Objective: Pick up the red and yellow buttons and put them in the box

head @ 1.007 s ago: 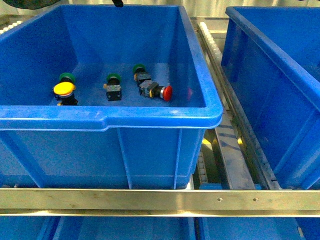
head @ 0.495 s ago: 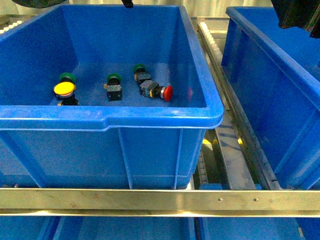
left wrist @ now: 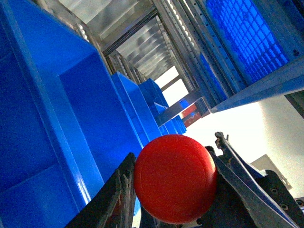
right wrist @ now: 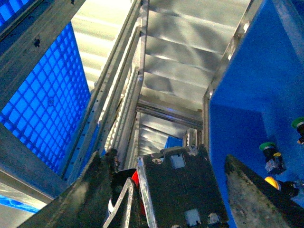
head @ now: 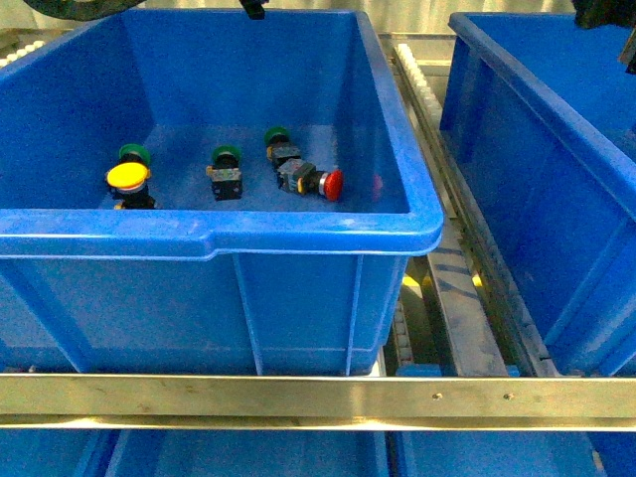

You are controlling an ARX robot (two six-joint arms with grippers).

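Five switches (head: pixel 227 172) lie in the left bin (head: pixel 219 234) (a second bin (head: pixel 537 149) stands right).

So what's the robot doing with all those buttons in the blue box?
It is sorting push-buttons. Its left gripper is clamped on a red button. Its right gripper seems to hold a black switch body with a bit of red showing. Both arms are up high, barely in the front view. In the blue bin lie a yellow button, a second red button and three green buttons, none being touched.
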